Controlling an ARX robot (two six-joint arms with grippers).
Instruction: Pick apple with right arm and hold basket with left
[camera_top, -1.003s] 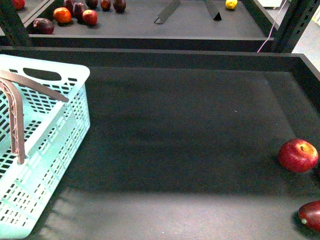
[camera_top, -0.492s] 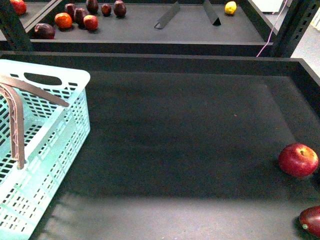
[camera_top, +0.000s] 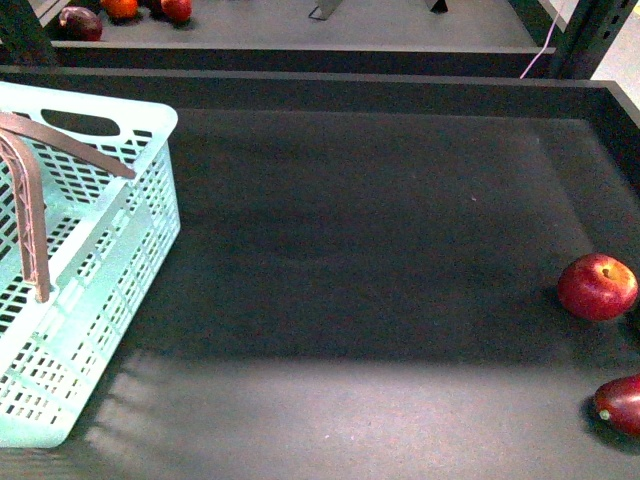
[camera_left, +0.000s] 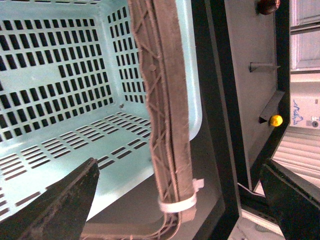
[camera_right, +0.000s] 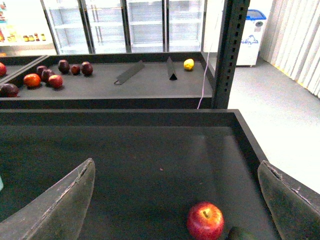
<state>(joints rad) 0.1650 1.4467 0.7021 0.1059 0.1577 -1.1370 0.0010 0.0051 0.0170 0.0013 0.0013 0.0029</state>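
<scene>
The mint-blue basket (camera_top: 120, 220) stands at the left of the dark tray, its brown handle (camera_top: 28, 215) lying across its top. In the left wrist view my left gripper (camera_left: 182, 200) is open above the basket (camera_left: 60, 95), with the brown handle (camera_left: 170, 115) running between its dark fingers (camera_left: 70, 200) without touching them. The red apple (camera_top: 597, 287) rests on the mat at the far right. My right gripper (camera_right: 175, 205) is open and hovers short of the apple (camera_right: 205, 220), which shows between its grey fingers (camera_right: 60, 205). Neither arm shows in the front view.
A dark maroon fruit (camera_top: 622, 404) lies just in front of the apple by the right wall. Raised black walls (camera_top: 330, 90) ring the tray. Behind stands a second shelf with several red fruits (camera_right: 45, 77), a yellow fruit (camera_right: 188, 64), metal dividers (camera_right: 131, 72) and a steel post (camera_right: 231, 50).
The front view has tipped downward, so the rear shelf has slid up toward the frame's top. The basket, apple and maroon fruit lie where they were.
</scene>
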